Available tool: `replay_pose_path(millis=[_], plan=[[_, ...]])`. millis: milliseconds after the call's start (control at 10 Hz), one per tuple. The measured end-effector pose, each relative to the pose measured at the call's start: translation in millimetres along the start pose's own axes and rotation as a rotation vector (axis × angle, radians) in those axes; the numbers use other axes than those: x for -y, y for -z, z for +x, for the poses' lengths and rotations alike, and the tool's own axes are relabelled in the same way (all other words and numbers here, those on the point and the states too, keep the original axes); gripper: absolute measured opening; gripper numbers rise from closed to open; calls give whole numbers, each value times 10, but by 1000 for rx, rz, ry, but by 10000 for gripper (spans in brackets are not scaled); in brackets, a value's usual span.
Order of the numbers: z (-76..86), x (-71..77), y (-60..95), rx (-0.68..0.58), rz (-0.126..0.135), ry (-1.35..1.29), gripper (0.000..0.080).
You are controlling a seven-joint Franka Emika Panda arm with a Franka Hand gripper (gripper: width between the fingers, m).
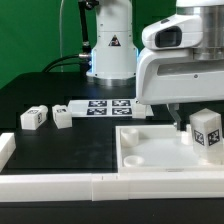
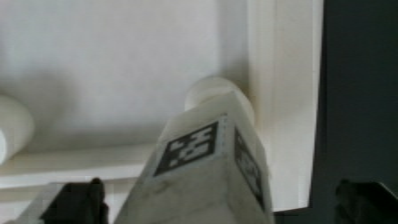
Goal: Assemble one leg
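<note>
My gripper point(image 1: 203, 122) is open around a white leg point(image 1: 208, 131) with a black-and-white tag, over the right part of the large white tabletop point(image 1: 150, 152). In the wrist view the leg point(image 2: 205, 150) stands in the space between the two dark fingertips point(image 2: 75, 203), and its far end reaches the tabletop point(image 2: 125, 70) near the raised edge by a corner. The end rests on the tabletop. Two more tagged legs point(image 1: 35, 117) point(image 1: 62, 117) lie on the black table at the exterior view's left.
The marker board point(image 1: 105, 105) lies behind the tabletop, in front of the arm's base point(image 1: 110, 50). A long white barrier point(image 1: 60, 182) runs along the front edge, with a short white piece point(image 1: 5, 148) at the exterior view's left.
</note>
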State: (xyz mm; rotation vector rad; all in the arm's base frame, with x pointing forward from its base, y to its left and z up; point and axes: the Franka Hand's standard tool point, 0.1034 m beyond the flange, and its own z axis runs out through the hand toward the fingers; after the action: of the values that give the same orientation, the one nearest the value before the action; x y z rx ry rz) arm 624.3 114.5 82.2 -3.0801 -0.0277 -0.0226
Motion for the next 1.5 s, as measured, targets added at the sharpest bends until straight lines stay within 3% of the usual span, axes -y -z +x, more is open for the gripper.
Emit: replay_pose_path(millis=[200, 400, 500, 600, 900, 1200, 1500], plan=[[0, -25, -8, 0, -4, 123, 649], [0, -26, -8, 0, -4, 122, 425], [0, -25, -9, 0, -4, 122, 425], [-1, -26, -10, 1, -4, 122, 290], [1, -26, -12, -2, 0, 62, 290], [-10, -9, -30, -16, 23, -411, 290], [-6, 3, -38, -14, 28, -842, 291]])
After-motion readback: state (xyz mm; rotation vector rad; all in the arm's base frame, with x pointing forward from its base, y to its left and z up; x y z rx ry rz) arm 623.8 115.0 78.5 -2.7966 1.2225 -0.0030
